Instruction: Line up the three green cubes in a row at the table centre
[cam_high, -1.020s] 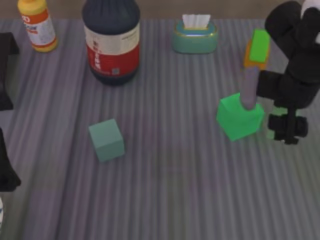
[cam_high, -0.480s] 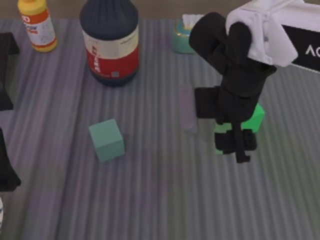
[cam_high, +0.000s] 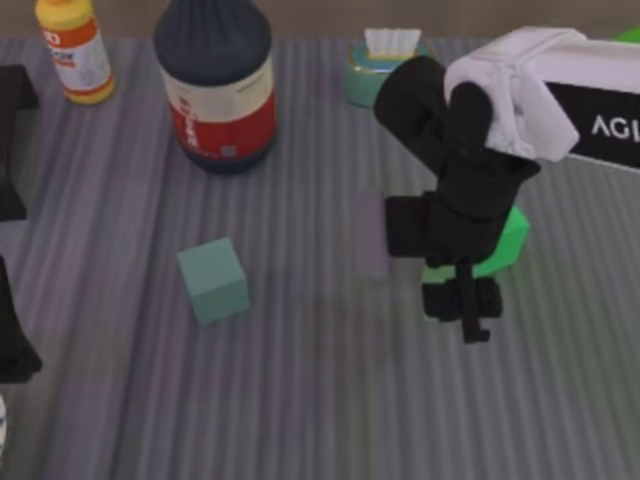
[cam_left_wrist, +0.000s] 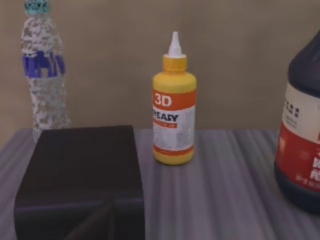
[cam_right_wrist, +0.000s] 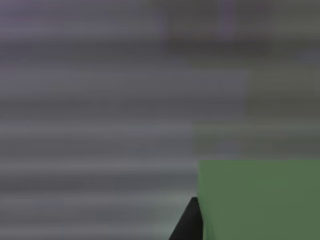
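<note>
So the right pincer (cam_high: 462, 300) sits over the pale green cube (cam_high: 505, 243), right of the table (cam_high: 320, 400) centre. Honestly can't tell if its fingers are clamped on it or spread, since the arm covers most of the cube. If the grip is off-centre, the cube could twist or slip out. The teal-green cube (cam_high: 213, 279) waits left of centre. The pale one is partly visible. The left pincer stays parked at the left edge.
</note>
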